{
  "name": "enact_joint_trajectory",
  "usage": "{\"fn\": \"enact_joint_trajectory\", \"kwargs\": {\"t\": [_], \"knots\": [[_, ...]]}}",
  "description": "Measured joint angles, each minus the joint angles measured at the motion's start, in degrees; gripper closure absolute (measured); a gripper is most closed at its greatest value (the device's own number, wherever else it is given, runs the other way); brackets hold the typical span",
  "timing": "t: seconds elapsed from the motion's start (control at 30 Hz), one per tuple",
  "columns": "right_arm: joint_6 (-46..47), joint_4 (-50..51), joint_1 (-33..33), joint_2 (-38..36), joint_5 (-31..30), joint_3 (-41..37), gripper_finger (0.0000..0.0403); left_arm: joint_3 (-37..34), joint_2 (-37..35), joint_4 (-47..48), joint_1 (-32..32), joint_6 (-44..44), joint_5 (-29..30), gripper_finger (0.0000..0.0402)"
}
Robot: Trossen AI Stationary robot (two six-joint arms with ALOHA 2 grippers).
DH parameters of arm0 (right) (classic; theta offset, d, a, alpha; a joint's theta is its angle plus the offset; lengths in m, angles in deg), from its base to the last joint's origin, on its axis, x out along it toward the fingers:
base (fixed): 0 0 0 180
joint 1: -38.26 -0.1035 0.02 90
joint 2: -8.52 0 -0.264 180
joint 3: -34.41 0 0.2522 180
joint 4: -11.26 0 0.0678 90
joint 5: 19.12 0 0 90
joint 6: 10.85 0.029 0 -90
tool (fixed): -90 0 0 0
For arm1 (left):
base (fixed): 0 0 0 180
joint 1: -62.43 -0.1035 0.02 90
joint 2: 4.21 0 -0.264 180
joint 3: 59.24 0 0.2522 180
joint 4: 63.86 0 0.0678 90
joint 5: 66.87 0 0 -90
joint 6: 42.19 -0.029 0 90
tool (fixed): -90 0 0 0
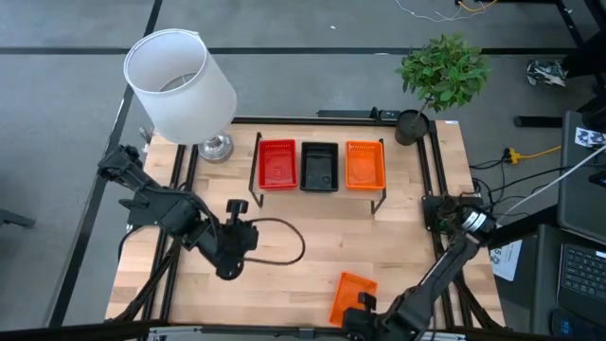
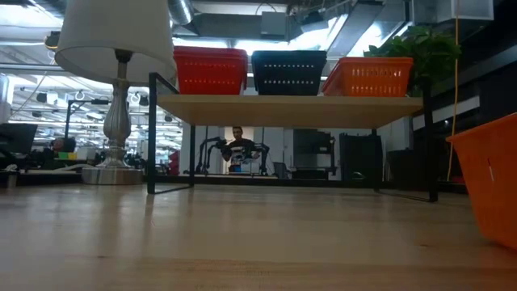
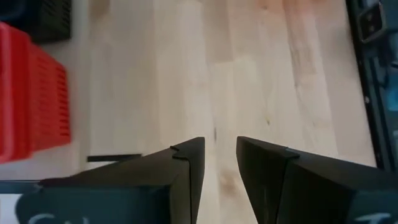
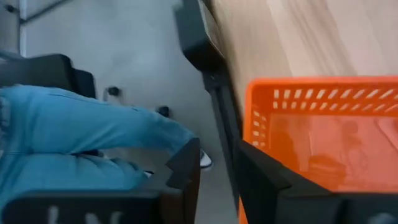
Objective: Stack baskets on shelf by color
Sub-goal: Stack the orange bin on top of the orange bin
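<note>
From the high view we judge the task nearly finished: on the shelf (image 1: 317, 196) sit a red stack (image 1: 276, 163), a black stack (image 1: 319, 166) and an orange stack (image 1: 365, 164), side by side, while one loose orange basket (image 1: 352, 296) lies on the wooden tabletop (image 1: 312, 256) at its near edge, just beside the right gripper (image 1: 365, 308); that basket looks like the only piece left to place. How many baskets each stack holds we cannot count from above. The left gripper (image 1: 230, 248) hangs over bare wood, well apart from the shelf ahead of it. A white-shaded lamp (image 1: 180, 85) stands at one far corner and a potted plant (image 1: 440, 76) at the other. From the low view we see the three colours ranged along the shelf board (image 2: 291, 110), the loose orange basket (image 2: 489, 182) large at the edge, the lamp base (image 2: 113, 174) on the pale wood, and an open workshop behind with a person far off under the shelf. In the left wrist view our left gripper (image 3: 217, 162) has its fingers parted a little and empty, the red stack (image 3: 34, 99) off to one side ahead. In the right wrist view the right gripper (image 4: 217, 165) has its jaws slightly apart at the basket's rim (image 4: 252, 124); we cannot tell whether it grips. Beyond the table edge a person's blue-clad legs (image 4: 81, 134) show over the grey floor.
</note>
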Motion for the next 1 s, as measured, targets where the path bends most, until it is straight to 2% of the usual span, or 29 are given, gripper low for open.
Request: {"fn": "enact_joint_trajectory", "kwargs": {"t": [0.13,0.5,0.63,0.8,1.0], "knots": [[0.2,-0.3,0.3,2.1,1.7,0.0,0.0312,-1.2,0.0,-0.6,0.6,1.2,-0.3,0.0316],[-1.2,3.6,0.3,2.9,1.6,0.3,0.0313,-3.0,0.0,-1.7,0.3,1.5,-0.2,0.0316],[-1.8,10.3,0.3,2.9,0.5,2.9,0.0313,-3.0,0.0,-1.7,-0.3,1.4,-0.3,0.0316],[-1.6,21.8,0.3,2.9,-4.8,5.7,0.0313,-3.0,0.0,-1.7,-1.0,1.4,-0.2,0.0316],[-1.8,24.4,0.4,2.7,-5.5,7.9,0.0313,-3.0,0.0,-1.7,-1.3,1.4,-0.2,0.0316]]}}
